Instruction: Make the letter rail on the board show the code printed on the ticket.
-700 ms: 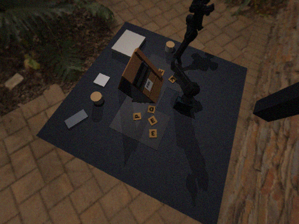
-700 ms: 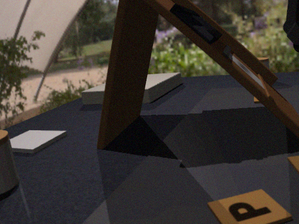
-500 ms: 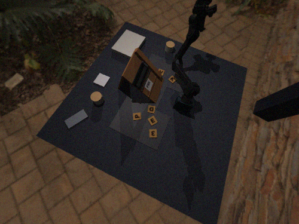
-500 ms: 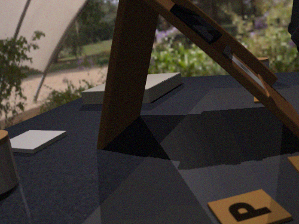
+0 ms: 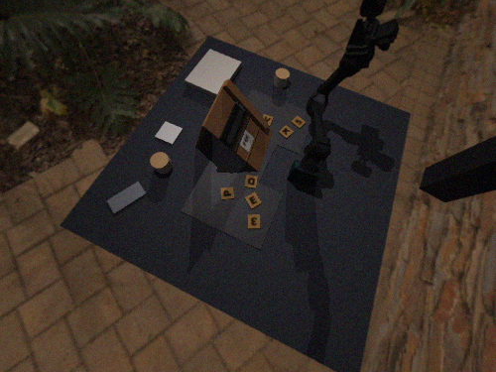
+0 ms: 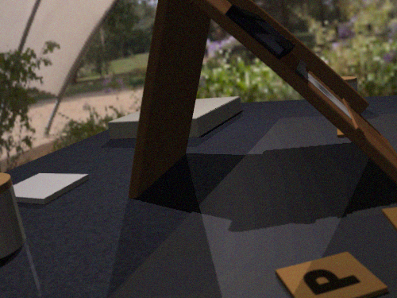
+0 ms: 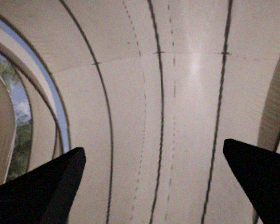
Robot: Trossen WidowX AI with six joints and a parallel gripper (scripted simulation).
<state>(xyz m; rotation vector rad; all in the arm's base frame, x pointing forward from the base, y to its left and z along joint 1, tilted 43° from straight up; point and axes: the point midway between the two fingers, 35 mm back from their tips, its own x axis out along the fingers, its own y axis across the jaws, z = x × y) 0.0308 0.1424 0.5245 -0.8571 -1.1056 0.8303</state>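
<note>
Outdoors, slanted wooden board (image 5: 213, 119) (image 6: 171, 87), square letter tiles (image 5: 227, 193) (image 6: 331, 276).

Ticket (image 5: 246, 140) print — too blurred to read surely — from the top view

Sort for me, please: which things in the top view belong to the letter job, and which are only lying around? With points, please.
For the job:
- board (image 5: 214, 119) (image 6: 168, 87)
- ticket (image 5: 246, 141)
- letter tiles (image 5: 227, 193) (image 6: 331, 276)
- gripper (image 5: 379, 17)

Only lying around:
- large pale block (image 5: 213, 70) (image 6: 216, 109)
- white square (image 5: 169, 132) (image 6: 49, 186)
- grey bar (image 5: 126, 197)
- two round containers with tan tops (image 5: 161, 163) (image 6: 9, 218)
</note>
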